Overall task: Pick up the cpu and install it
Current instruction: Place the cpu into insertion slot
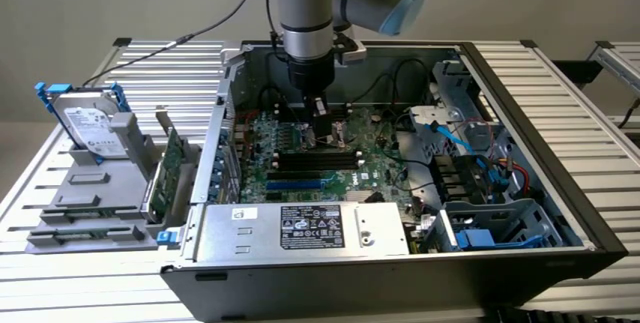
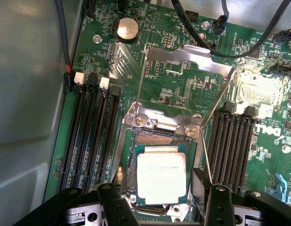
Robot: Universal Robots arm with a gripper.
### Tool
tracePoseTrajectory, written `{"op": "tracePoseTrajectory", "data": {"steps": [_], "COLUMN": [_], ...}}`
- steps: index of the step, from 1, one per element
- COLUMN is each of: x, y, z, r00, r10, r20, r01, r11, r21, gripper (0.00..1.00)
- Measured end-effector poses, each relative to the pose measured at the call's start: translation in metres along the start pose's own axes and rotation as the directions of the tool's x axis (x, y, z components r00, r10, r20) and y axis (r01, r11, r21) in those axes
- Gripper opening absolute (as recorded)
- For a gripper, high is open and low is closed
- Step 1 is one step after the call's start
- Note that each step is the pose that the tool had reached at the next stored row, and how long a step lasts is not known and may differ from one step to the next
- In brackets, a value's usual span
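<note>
The cpu (image 2: 161, 176), a small square chip with a silver-grey top, lies flat in the open socket (image 2: 129, 141) on the green motherboard (image 2: 183, 89). The socket's metal load plate (image 2: 183, 54) is swung up and back. My gripper (image 2: 162, 203) stands open just over the chip. One black finger (image 2: 112, 202) is on each side of it, with a gap between each finger and the chip's edges. In the exterior view the gripper (image 1: 322, 132) reaches straight down into the computer case (image 1: 560, 188), over the middle of the board.
Memory slots (image 2: 89, 136) flank the socket, and black cables (image 2: 221, 49) cross above the load plate. A power supply (image 1: 300, 225) fills the case's front left. On the exterior view's left, outside the case, a hard drive with a blue bracket (image 1: 90, 124) and a green card (image 1: 170, 162) stand in a grey holder.
</note>
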State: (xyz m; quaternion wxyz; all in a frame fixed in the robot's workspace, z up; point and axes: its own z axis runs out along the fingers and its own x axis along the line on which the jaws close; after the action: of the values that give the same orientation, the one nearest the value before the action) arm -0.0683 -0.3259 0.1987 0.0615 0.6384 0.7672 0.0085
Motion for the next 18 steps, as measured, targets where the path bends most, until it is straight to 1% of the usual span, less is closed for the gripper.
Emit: {"op": "tracePoseTrajectory", "data": {"steps": [4, 7, 12, 18], "x": [-0.0006, -0.0019, -0.0061, -0.0071], "y": [0.0005, 0.0012, 0.0027, 0.0029], "z": [0.0002, 0.0003, 0.0009, 0.0011], "r00": [1.0, 0.9999, 0.9999, 0.9999], "r10": [0.001, 0.001, 0.001, 0.001], "r20": [-0.0067, -0.01, -0.0132, -0.0153], "r01": [-0.001, -0.001, -0.001, -0.001], "r11": [1.0, 1.0, 1.0, 1.0], "r21": [0.0004, 0.0012, 0.0054, 0.0059], "gripper": [0.65, 0.65, 0.65, 0.65]}}
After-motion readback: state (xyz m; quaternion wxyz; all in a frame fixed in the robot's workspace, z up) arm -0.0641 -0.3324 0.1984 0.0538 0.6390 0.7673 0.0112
